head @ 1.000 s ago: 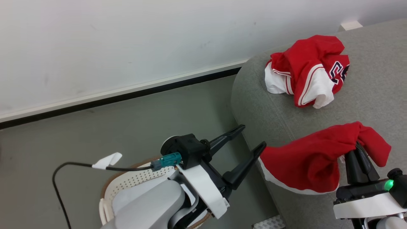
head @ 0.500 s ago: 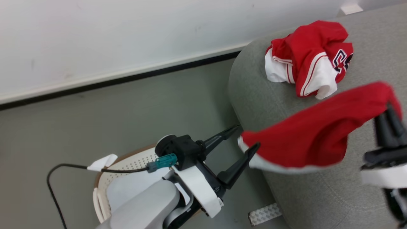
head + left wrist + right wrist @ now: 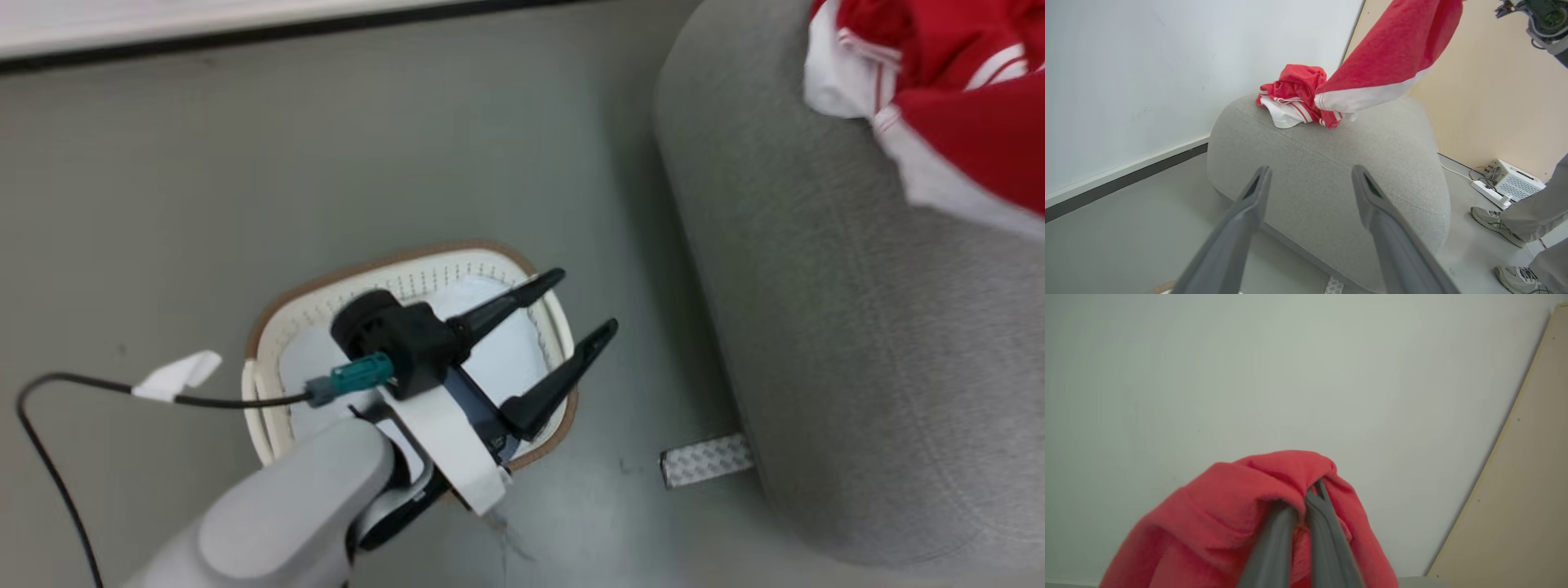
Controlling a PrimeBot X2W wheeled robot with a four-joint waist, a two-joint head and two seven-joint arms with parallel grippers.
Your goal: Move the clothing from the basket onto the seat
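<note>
My right gripper (image 3: 1314,495) is shut on the plain red piece of clothing (image 3: 1241,506), which drapes over its fingers. In the left wrist view this red piece (image 3: 1392,53) with white trim hangs in the air above the grey seat (image 3: 1331,163), next to the crumpled jersey (image 3: 1290,98) lying on the seat's top. The head view shows both garments (image 3: 980,139) at the top right over the seat (image 3: 816,327). My left gripper (image 3: 581,304) stands open above the cream basket (image 3: 408,273), holding nothing.
A flat white liner covers the basket's bottom. A black cable with a white tag (image 3: 175,376) trails from my left wrist. A person's legs and shoes (image 3: 1494,220) stand right of the seat, near a power strip and white box (image 3: 1511,183). A white wall is behind.
My right gripper has lifted the red piece from the seat's front edge high into the air. The head camera has tipped down, so the basket now sits mid-view.
</note>
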